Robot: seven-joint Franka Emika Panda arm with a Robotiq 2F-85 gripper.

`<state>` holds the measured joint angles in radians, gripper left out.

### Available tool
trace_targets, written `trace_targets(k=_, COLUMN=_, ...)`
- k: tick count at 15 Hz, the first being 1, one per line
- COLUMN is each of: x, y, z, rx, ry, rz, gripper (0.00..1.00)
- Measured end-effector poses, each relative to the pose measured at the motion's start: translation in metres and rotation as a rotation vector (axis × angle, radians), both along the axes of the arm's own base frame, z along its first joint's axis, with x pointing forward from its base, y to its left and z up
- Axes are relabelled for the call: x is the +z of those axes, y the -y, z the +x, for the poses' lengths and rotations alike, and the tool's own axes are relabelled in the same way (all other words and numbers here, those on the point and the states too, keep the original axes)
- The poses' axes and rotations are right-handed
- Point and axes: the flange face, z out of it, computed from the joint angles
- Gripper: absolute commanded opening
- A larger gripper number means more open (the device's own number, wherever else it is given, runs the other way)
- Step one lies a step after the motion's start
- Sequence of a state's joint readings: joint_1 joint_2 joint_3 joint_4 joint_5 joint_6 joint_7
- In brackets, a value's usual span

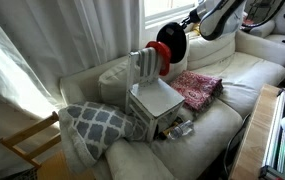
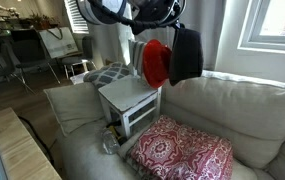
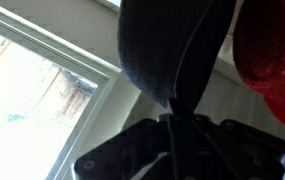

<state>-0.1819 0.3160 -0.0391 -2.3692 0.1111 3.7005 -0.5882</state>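
A robot arm comes in from the upper edge of both exterior views. Its gripper [image 2: 167, 20] is well above a small white chair [image 2: 132, 100] that stands on a cream couch [image 2: 237, 100].

A black fabric piece [image 2: 185, 55] hangs limp from the gripper, over the chair's far edge. A red fabric piece [image 2: 155, 62] sits on the chair's backrest just beside it, touching it. In the wrist view a thin dark strap [image 3: 182, 95] runs from the black piece down between the black fingers [image 3: 112, 155], so the claw looks clenched on that strap.

Risks, as a judgement: the hold is on a narrow strap, so a jolt could let it slide free and drop the load onto the chair or behind the couch. The swinging fabric could also brush or snag the chair, which rests on soft cushions and may tip. The red piece might be knocked off the backrest.

The arm is stretched out high, with the wrist tilted well to the side while the load hangs down. A red patterned cushion [image 2: 182, 150] lies in front of the chair, and a grey lattice cushion [image 1: 97, 122] leans against its other side. A window [image 3: 32, 90] is behind.
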Motion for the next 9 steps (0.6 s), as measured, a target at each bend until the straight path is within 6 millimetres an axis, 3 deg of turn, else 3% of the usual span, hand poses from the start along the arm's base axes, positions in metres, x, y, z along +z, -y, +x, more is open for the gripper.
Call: trace_targets(k=9, x=-0.019, y=0.034, z=-0.024, rx=-0.19, ry=-0.107, rz=-0.11, gripper=0.01)
